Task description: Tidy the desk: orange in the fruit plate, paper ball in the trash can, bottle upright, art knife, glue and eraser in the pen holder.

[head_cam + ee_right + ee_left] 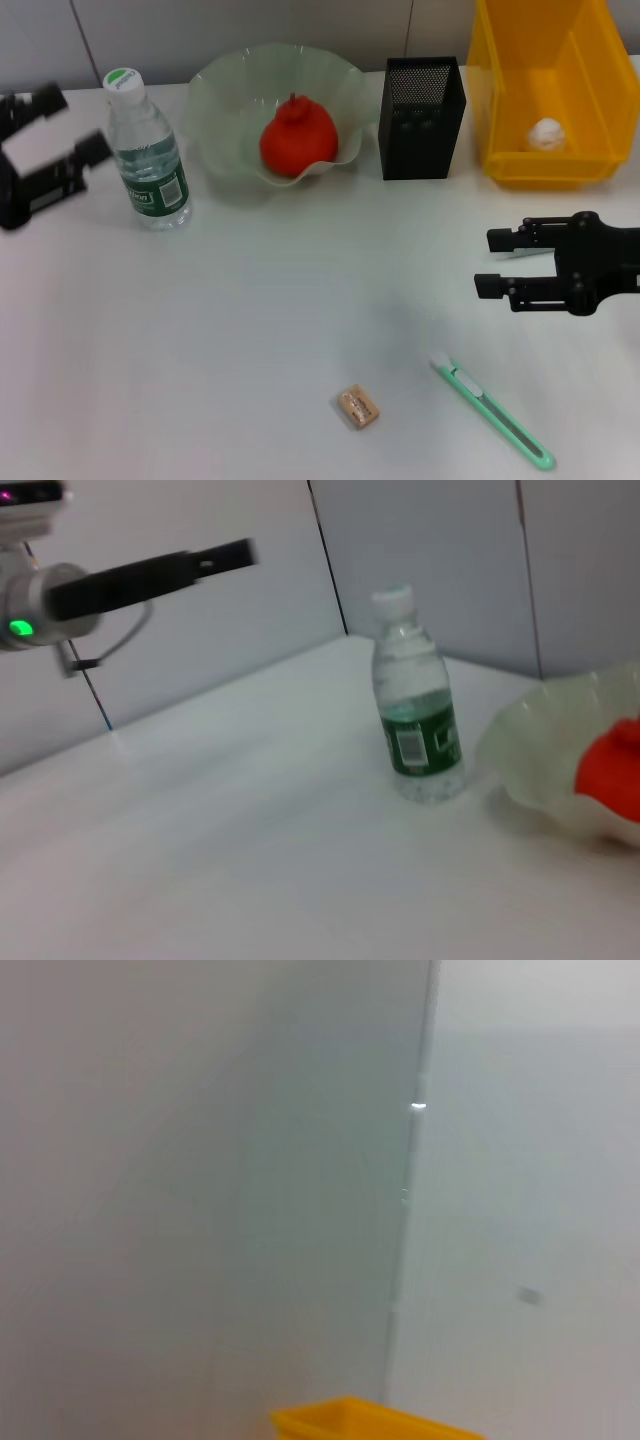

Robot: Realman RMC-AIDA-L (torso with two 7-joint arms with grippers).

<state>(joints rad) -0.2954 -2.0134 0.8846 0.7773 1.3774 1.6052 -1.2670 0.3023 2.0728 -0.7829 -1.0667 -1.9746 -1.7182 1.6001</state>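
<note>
Upright bottle, orange in plate

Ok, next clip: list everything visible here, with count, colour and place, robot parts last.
Water bottle: 1, clear with green label, upright, left of the plate.
Fruit plate: 1, pale translucent green, back centre.
Orange: 1, orange-red, in the plate.
Pen holder: 1, black mesh, right of the plate.
Trash can: 1, yellow, back right.
Paper ball: 1, white, in the can.
Eraser: 1, tan, front centre.
Art knife: 1, green, front right.
Left gripper: black, open, left edge.
Right gripper: black, open, right.
</note>
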